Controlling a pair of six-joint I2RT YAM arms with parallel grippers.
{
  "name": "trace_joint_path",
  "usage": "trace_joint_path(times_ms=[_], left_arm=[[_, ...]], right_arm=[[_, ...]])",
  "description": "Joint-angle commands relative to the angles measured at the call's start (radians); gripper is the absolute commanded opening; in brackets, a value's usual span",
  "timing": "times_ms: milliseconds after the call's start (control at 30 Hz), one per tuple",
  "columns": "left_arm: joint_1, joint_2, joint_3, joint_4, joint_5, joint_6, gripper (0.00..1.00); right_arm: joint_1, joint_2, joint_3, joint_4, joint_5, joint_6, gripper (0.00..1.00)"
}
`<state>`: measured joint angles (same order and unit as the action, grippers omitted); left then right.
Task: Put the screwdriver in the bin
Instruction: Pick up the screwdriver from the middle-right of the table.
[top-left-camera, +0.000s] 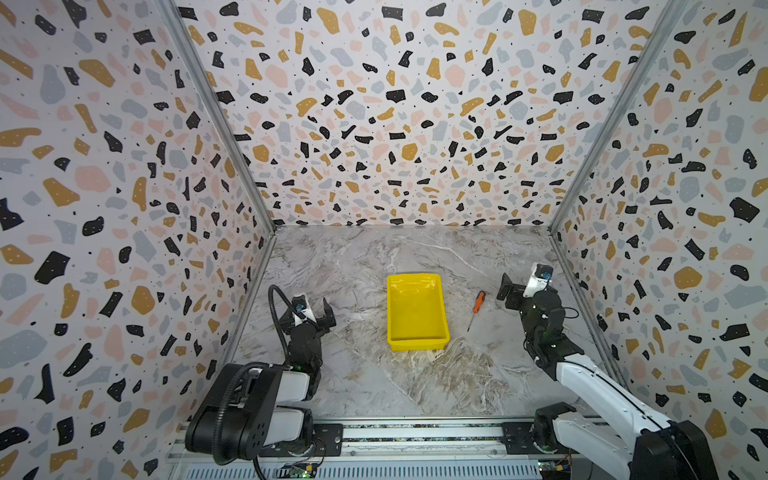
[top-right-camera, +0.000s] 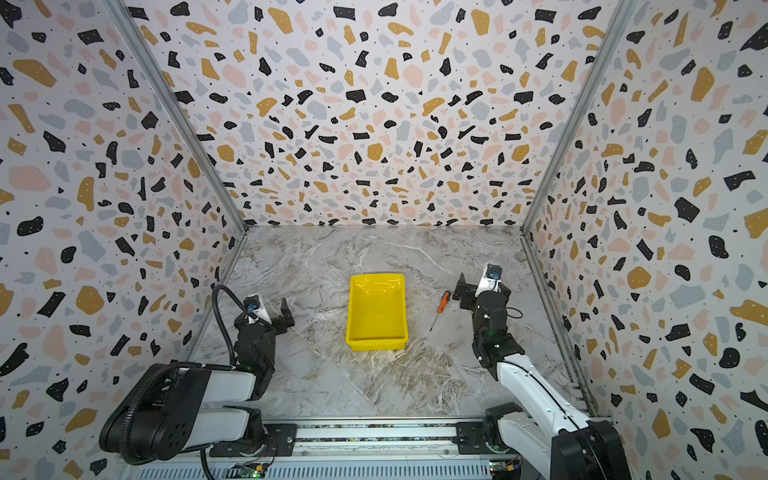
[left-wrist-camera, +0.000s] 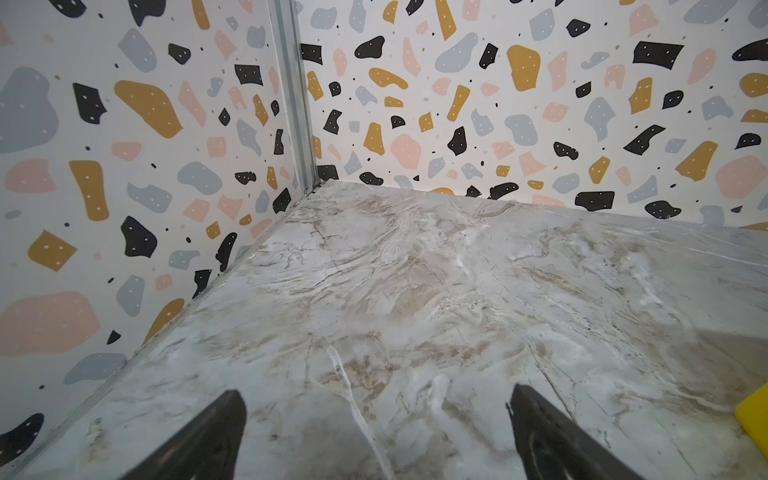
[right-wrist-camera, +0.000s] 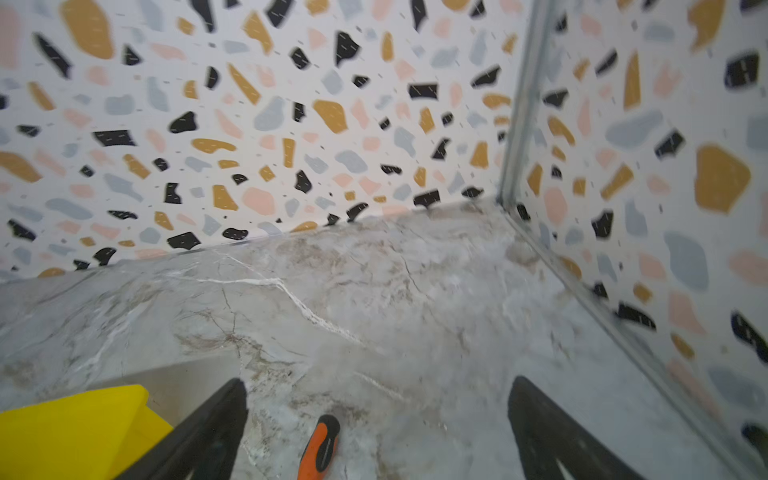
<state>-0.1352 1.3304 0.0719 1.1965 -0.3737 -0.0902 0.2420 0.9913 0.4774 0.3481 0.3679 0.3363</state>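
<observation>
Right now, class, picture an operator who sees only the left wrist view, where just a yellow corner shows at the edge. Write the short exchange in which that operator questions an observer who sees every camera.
Operator: Where is the screwdriver?
Observer: The screwdriver lies flat on the table, outside the bin, on the right arm's side of it.
Operator: Is anything in the bin already?
Observer: No. Both top views show nothing lying in it.
Operator: Which arm is better placed?
Observer: The right gripper. Its wrist view shows the orange handle between wide-open jaws, not gripped.
</observation>
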Motion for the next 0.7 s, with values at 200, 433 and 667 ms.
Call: trace_joint_path(times_ms=[200,433,667], left_arm=[[-0.004,-0.010,0.017,0.033,0.006,0.008,1.00],[-0.004,-0.010,0.017,0.034,0.006,0.009,1.00],[-0.004,-0.009,0.017,0.033,0.005,0.009,1.00]], right_arm=[[0.061,-0.046,-0.209,-0.120,-0.052,0.219,0.99],[0.123,-0.032,-0.203,-0.092,-0.020,0.187,0.99],[0.129,-0.028,-0.213,-0.056,-0.085,0.154,0.99]])
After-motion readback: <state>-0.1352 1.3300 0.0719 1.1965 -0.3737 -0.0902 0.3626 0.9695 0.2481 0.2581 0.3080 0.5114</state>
